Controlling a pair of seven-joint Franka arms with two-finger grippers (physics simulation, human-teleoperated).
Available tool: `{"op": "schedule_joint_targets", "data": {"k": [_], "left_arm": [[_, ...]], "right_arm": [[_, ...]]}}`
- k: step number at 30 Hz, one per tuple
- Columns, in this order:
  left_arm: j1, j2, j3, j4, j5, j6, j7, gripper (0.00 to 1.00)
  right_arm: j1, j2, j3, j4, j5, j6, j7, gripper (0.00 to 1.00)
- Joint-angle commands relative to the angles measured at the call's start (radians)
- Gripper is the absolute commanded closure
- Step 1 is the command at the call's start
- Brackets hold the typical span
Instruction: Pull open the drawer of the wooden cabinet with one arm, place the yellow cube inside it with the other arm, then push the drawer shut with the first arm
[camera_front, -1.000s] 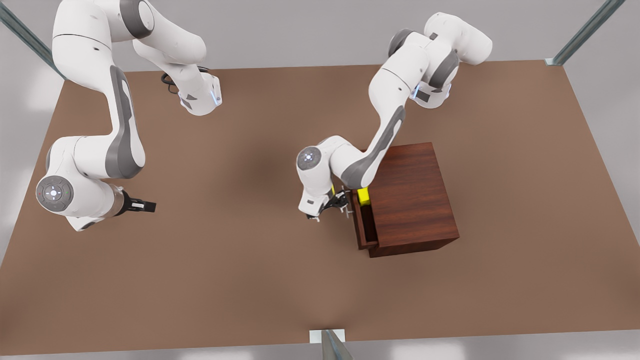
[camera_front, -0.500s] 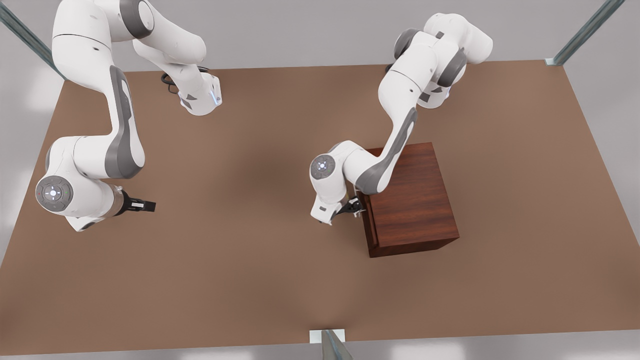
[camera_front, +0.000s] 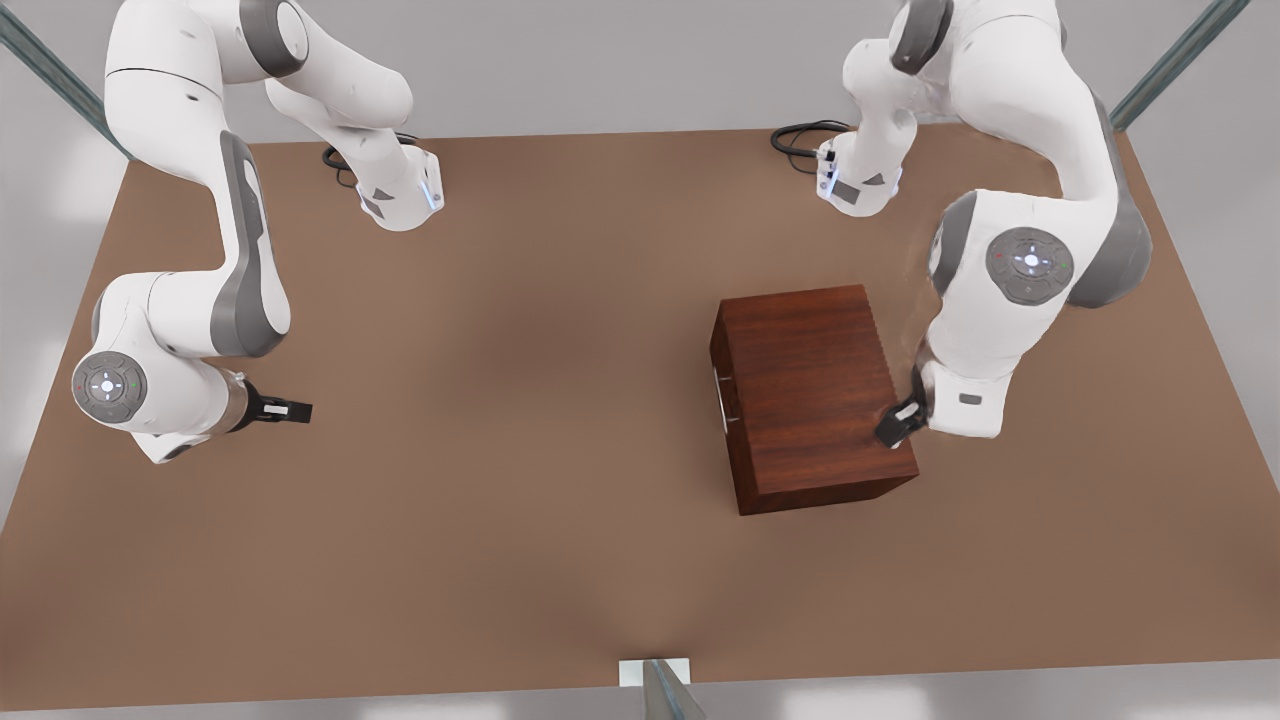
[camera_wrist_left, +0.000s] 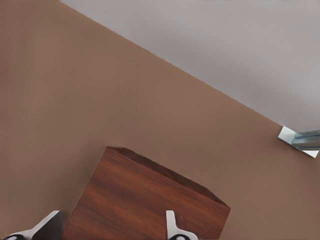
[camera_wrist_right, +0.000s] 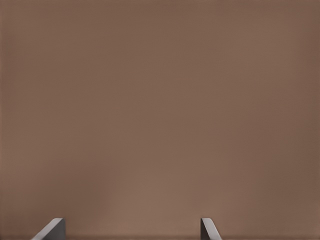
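Drawer (camera_front: 722, 395) status: fully seated in the wooden cabinet (camera_front: 815, 395), front panel flush, thin silver bar handle on the face toward the front view's left. No yellow cube lies on the table or cabinet top; judged from the task, it sits inside the closed drawer, and all 3 steps appear complete.

Going left to right from the cabinet as landmark:

1. Right gripper (camera_front: 285, 410): well apart from the cabinet, far toward the front view's left, high over the table (camera_front: 520, 500). Fingers spread wide, holding nothing; its wrist view shows 2 fingertips (camera_wrist_right: 52, 229) over bare tabletop. This arm waits.
2. Cabinet: stands upright on the table.
3. Left gripper (camera_front: 900, 425): above the cabinet top's corner on the front view's right. Fingers spread, holding nothing; its wrist view looks down on the cabinet top (camera_wrist_left: 145, 205).

Handling, as judgement: the drawer is rigid wood and should slide stiffly; grasp it at the bar handle only. The cabinet looks heavy enough to stay put.

Surface: flat, matte brown tabletop. Room: plain grey surround, metal frame posts (camera_front: 1165, 60) at the corners.
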Motion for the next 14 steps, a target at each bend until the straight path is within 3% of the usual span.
{"op": "schedule_joint_targets", "data": {"k": [1, 2, 5, 14], "left_arm": [[0.131, -0.157, -0.001, -0.182, -0.128, -0.092, 0.896, 0.0], [0.128, -0.234, -0.004, -0.341, -0.123, 0.053, 0.858, 0.0], [0.105, -0.142, -0.008, -0.246, -0.119, 0.049, 0.838, 0.0], [0.111, -0.136, -0.006, -0.225, -0.125, 0.042, 0.839, 0.0]], "right_arm": [[0.0, -0.001, 0.0, 0.0, 0.001, 0.0, -0.006, 0.0], [0.0, -0.001, 0.0, 0.0, 0.001, 0.0, -0.006, 0.0], [0.0, -0.001, 0.0, 0.0, 0.001, 0.0, -0.006, 0.0], [0.003, -0.003, 0.005, 0.016, -0.002, -0.088, -0.006, 0.0]]}}
